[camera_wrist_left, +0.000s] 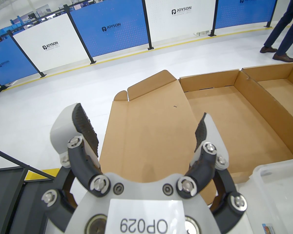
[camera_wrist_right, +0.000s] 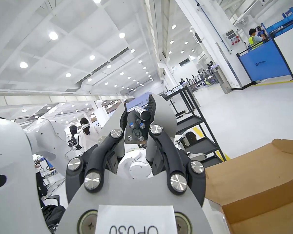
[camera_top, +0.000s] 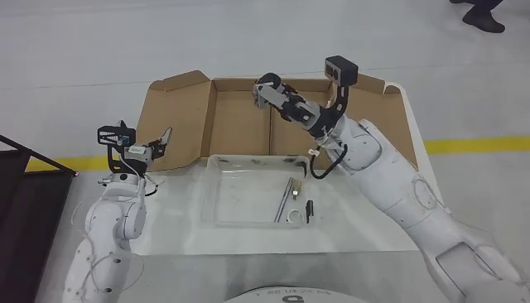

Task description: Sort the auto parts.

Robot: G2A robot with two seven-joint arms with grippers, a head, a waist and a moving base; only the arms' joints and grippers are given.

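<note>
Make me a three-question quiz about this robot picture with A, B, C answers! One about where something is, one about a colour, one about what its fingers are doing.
1. Where is the clear tray? A) just in front of the cardboard box, B) inside the box, C) on the floor.
2. What colour is the cardboard box? A) blue, B) brown, C) green.
3. What are the left gripper's fingers doing? A) pinching a part, B) shut on nothing, C) open and empty.
Answers: 1 A, the tray sits on the robot's side of the box. 2 B, its walls and flaps are brown. 3 C, a wide empty gap parts the fingers.
</note>
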